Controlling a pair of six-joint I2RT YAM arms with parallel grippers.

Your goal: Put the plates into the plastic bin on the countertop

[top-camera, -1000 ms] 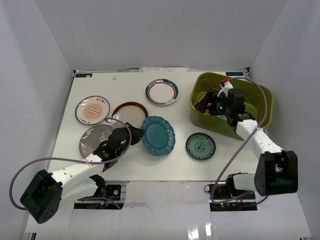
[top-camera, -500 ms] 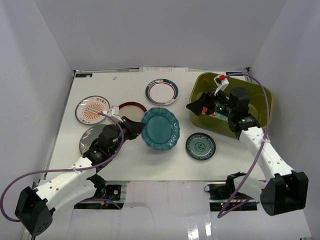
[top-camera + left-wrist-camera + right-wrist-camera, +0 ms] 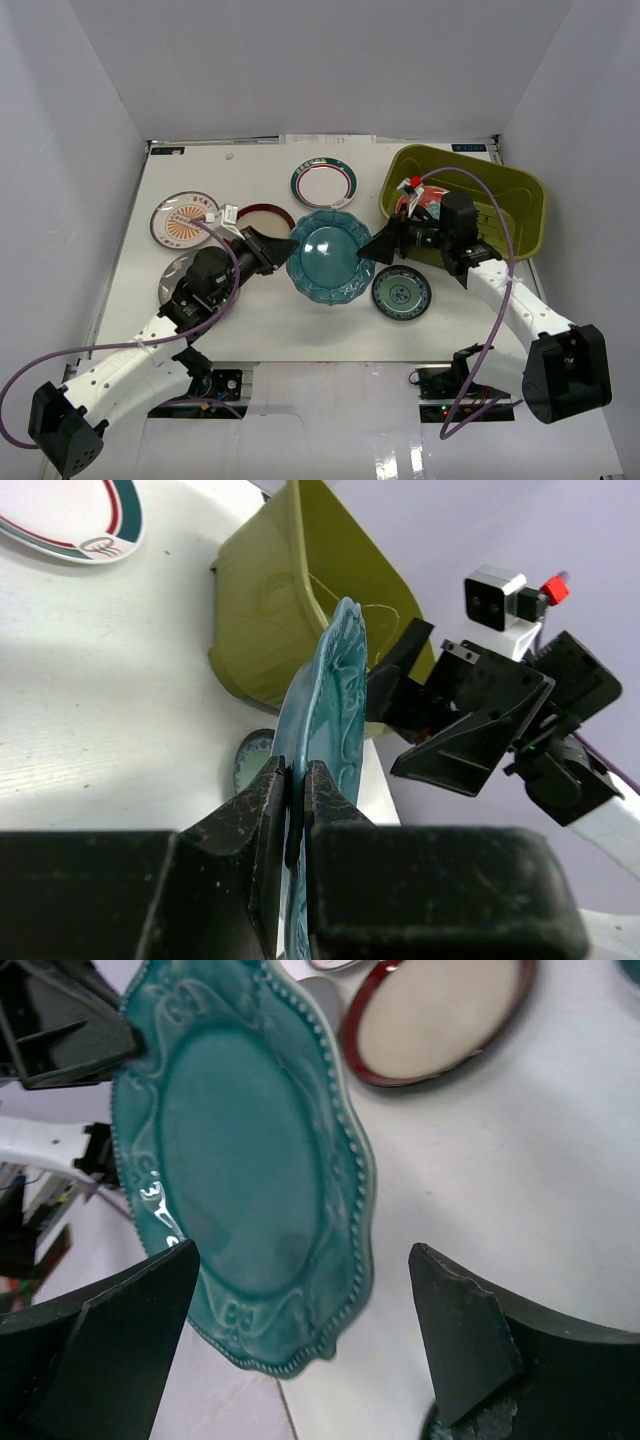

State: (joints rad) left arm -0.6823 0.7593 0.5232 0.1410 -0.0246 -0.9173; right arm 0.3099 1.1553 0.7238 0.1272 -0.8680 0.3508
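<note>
While the left gripper [image 3: 296,780] clamps the scalloped teal plate [image 3: 330,255] by its rim, raised above the desk [image 3: 250,170] near the plastic bin [image 3: 528,210], the right gripper [image 3: 380,248] gapes at its far edge. This looks like a handover, so the right must close before the left releases.

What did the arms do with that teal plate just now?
The left claw, shut on the teal plate, lifted it almost straight up off the countertop. The right claw came out of the bin, open, to meet it. The other plates stayed put.
</note>
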